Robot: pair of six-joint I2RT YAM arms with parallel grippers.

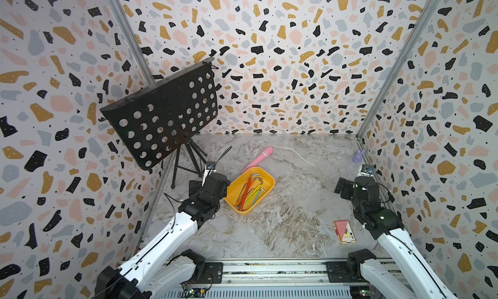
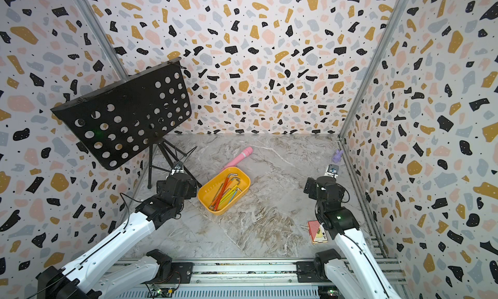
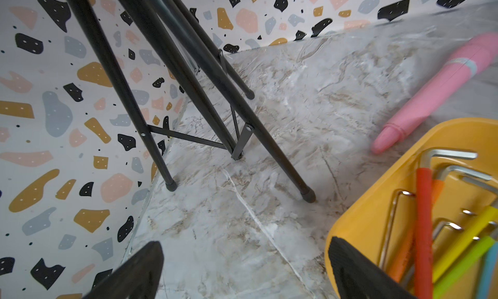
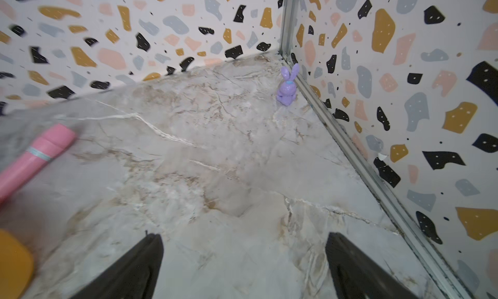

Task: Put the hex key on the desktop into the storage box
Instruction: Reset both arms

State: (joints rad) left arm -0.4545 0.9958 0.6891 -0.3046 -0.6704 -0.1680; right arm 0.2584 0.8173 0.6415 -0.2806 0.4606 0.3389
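Placement step judged complete: the hex keys [image 1: 249,191] lie bundled inside the storage box [image 1: 234,188]; none visible loose on the desktop [image 1: 296,203]; left gripper [image 3: 244,257] hangs just beside the storage box, jaws spread wide, holding nothing; right gripper [image 4: 244,246] sits well apart near the side wall, likewise released and empty; next move calls only for parking the 2 arms clear.

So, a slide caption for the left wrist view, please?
Open left gripper beside the storage box holding coloured hex keys, near tripod legs.
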